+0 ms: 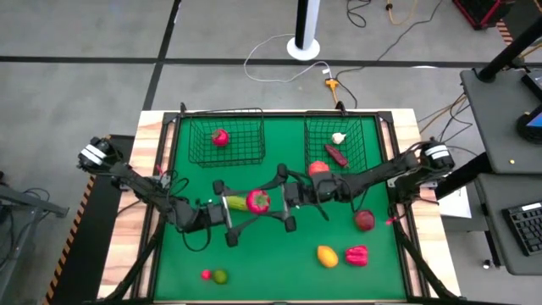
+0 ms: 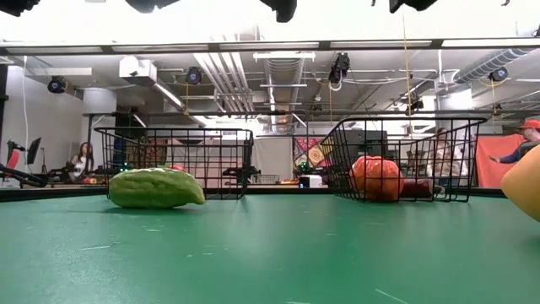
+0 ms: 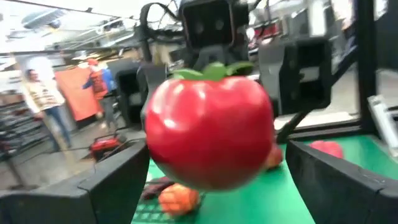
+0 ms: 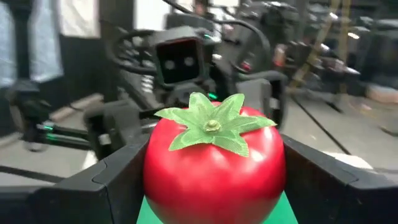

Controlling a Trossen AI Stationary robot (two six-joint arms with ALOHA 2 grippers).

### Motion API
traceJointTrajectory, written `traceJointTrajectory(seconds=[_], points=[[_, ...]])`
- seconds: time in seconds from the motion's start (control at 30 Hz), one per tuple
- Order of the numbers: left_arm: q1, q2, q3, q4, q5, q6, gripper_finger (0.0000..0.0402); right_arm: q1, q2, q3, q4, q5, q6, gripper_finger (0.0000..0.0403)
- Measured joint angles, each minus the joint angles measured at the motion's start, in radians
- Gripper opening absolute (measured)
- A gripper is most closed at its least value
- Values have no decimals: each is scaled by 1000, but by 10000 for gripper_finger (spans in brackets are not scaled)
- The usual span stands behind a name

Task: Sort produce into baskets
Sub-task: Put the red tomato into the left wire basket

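Observation:
A red tomato with a green leaf cap (image 1: 258,201) hangs in mid-air over the table's middle, between my two grippers. My right gripper (image 1: 273,202) comes from the right and is shut on it (image 4: 214,168). My left gripper (image 1: 243,210) comes from the left, open, with its fingers standing on either side of the tomato (image 3: 208,134); a gap shows beside one finger. A yellow-green oblong piece (image 1: 235,202) lies on the mat below them and also shows in the low view (image 2: 156,187). Two black wire baskets (image 1: 224,157) (image 1: 373,144) stand at the far edge. My right gripper pinches the tomato by two opposite sides (image 4: 152,177) between its two fingers (image 4: 115,183). The fingers come about level from the table's right. The leaf cap (image 4: 211,124) faces back toward my wrist. The tomato is lifted clear of the table.
The left basket holds a red piece (image 1: 220,136). The right basket holds white garlic (image 1: 339,137), a dark purple piece (image 1: 336,156) and an orange-red round one (image 2: 375,177). On the mat lie a red round piece (image 1: 364,220), an orange-yellow one (image 1: 327,255), a red pepper (image 1: 356,254) and a lime (image 1: 220,275).

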Motion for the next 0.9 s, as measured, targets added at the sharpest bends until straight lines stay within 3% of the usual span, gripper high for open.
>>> traceJointTrajectory(seconds=[0.13,0.3,0.37,0.5,0.67,0.9], points=[[-7,-21,-1,-80,-132,-7,355,-9,-28,71,-178,111,-22,297],[-48,-78,-2,-312,-483,-140,352,-52,-28,233,-505,322,11,297],[-68,-121,-2,-408,-549,-224,349,-102,-13,309,-649,356,40,297],[-83,-204,-2,-503,-497,-361,341,-232,47,423,-807,281,85,297],[-84,-296,0,-507,-271,-386,331,-388,134,515,-828,37,122,297],[-83,-403,-1,-537,-359,-332,327,-490,322,678,-843,-96,150,297]])
